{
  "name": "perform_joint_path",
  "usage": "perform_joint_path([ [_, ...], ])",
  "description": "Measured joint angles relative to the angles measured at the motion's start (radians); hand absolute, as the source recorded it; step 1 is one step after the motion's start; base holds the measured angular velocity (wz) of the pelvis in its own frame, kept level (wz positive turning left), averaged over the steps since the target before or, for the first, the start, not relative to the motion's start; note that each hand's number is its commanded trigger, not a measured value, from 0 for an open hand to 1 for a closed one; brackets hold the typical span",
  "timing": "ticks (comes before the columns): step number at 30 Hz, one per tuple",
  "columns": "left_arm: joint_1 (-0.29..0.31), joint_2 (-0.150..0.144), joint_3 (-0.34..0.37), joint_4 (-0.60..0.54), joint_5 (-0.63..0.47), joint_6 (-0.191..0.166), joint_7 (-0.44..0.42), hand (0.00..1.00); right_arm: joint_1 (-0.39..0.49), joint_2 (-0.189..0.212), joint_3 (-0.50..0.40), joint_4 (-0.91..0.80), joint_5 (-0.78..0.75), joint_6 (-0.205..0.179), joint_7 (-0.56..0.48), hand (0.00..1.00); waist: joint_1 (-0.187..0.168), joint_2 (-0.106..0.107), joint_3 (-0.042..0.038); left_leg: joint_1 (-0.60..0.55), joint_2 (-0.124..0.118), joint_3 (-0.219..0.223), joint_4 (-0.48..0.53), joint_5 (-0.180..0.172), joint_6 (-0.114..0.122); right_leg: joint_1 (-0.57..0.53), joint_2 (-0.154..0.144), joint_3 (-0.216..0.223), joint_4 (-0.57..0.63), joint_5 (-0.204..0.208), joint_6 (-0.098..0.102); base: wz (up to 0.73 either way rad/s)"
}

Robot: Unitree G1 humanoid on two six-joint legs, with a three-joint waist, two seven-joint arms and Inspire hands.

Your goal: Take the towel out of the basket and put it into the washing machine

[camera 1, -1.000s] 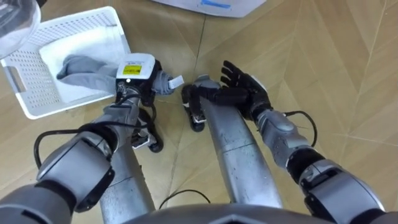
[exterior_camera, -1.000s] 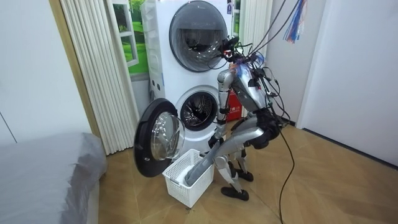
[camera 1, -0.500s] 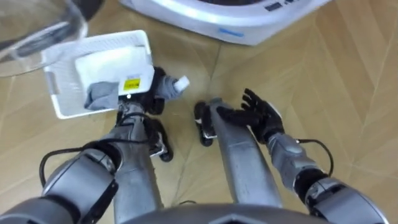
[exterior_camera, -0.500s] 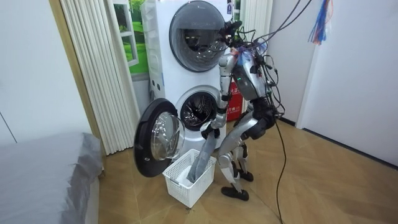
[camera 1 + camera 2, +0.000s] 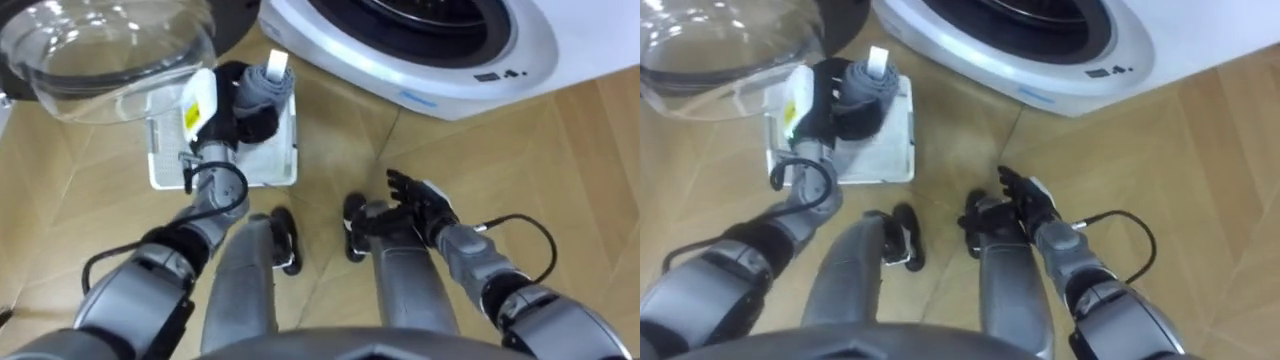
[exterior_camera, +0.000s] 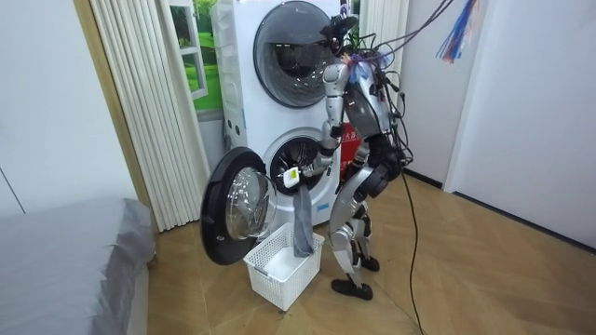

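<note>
Robot has straightened up: left hand (image 5: 232,112) clenched on grey towel (image 6: 303,219), now hoisted above basket (image 5: 220,181) at 11 o'clock, right hand (image 5: 420,198) slack at 4; washing machine (image 5: 440,72) drum next, at 1

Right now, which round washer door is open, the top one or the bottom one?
The bottom door: it is swung wide out beside the white basket, showing the drum. The top door is shut flat.
</note>
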Motion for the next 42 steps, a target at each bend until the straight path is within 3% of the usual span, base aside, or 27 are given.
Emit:
perform_joint_path([
  [5,0.068,-0.005,-0.075,-0.062,-0.324,-0.001,-0.272,1.00,-0.007,0.015,-0.003,-0.017,-0.044,0.006,0.023,0.00,0.019,-0.003,-0.0073,0.056,-0.009,-0.002,-0.040,0.017,-0.001,0.057,-0.005,-0.006,-0.038,0.006,0.002,0.06],
  [8,0.073,-0.002,-0.088,-0.075,-0.446,0.000,-0.377,1.00,-0.004,0.012,-0.003,-0.043,-0.053,0.016,0.035,0.00,0.017,-0.005,-0.0090,0.058,-0.013,-0.013,-0.044,0.019,-0.001,0.064,-0.007,-0.012,-0.043,0.009,0.004,0.06],
  [11,0.098,0.006,-0.090,-0.137,-0.574,0.003,-0.494,1.00,0.005,0.015,-0.003,-0.046,-0.053,0.022,0.044,0.00,0.022,-0.005,-0.0169,0.057,-0.013,-0.019,-0.042,0.021,0.001,0.072,-0.009,-0.022,-0.050,0.013,0.007,0.07],
  [14,0.119,0.005,-0.097,-0.140,-0.641,0.012,-0.614,1.00,0.015,0.025,-0.004,-0.047,-0.059,0.022,0.054,0.00,0.030,-0.002,-0.0330,0.063,-0.011,-0.021,-0.049,0.022,0.003,0.082,-0.004,-0.023,-0.067,0.022,0.009,-0.02],
  [16,0.143,0.006,-0.110,-0.153,-0.665,0.019,-0.673,1.00,0.021,0.025,-0.005,-0.047,-0.060,0.023,0.055,0.00,0.035,0.000,-0.0355,0.069,-0.004,-0.022,-0.055,0.023,0.004,0.094,0.004,-0.024,-0.088,0.034,0.008,-0.09],
  [20,0.158,0.028,-0.132,-0.158,-0.683,0.054,-0.770,1.00,0.032,0.022,-0.009,-0.048,-0.065,0.024,0.078,0.00,0.039,0.004,-0.0377,0.069,0.005,-0.023,-0.064,0.028,0.004,0.103,0.016,-0.028,-0.121,0.055,0.008,-0.06],
  [27,0.169,0.065,-0.140,-0.206,-0.738,0.079,-0.833,1.00,0.031,0.017,-0.010,-0.051,-0.066,0.023,0.111,0.00,0.042,0.010,-0.0381,0.069,0.001,-0.023,-0.089,0.045,0.005,0.103,0.010,-0.033,-0.136,0.064,0.008,0.03],
  [29,0.169,0.066,-0.138,-0.227,-0.788,0.094,-0.860,1.00,0.028,0.005,-0.026,-0.051,-0.065,0.022,0.125,0.00,0.041,0.022,-0.0379,0.068,0.001,-0.022,-0.090,0.045,0.005,0.103,0.011,-0.033,-0.139,0.065,0.008,0.00],
  [30,0.169,0.066,-0.137,-0.232,-0.797,0.097,-0.864,1.00,0.029,0.004,-0.032,-0.051,-0.066,0.022,0.128,0.66,0.041,0.024,-0.0381,0.068,0.001,-0.022,-0.091,0.045,0.005,0.103,0.011,-0.033,-0.140,0.065,0.008,0.00],
  [31,0.168,0.066,-0.132,-0.240,-0.811,0.102,-0.882,1.00,0.030,0.000,-0.037,-0.051,-0.068,0.022,0.130,1.00,0.041,0.027,-0.0380,0.069,0.001,-0.022,-0.093,0.045,0.004,0.103,0.011,-0.033,-0.142,0.065,0.007,0.00],
  [37,0.166,0.067,-0.130,-0.275,-0.924,0.141,-0.928,1.00,0.036,-0.002,-0.040,-0.087,-0.066,0.042,0.131,1.00,0.036,0.028,-0.0380,0.069,0.003,-0.022,-0.100,0.046,0.002,0.103,0.016,-0.028,-0.150,0.065,0.006,0.00],
  [42,0.166,0.071,-0.129,-0.275,-1.038,0.153,-0.948,1.00,0.030,-0.007,-0.041,-0.093,-0.069,0.043,0.142,1.00,0.036,0.028,-0.0379,0.069,0.003,-0.021,-0.101,0.046,0.002,0.103,0.016,-0.027,-0.151,0.065,0.006,0.00],
])
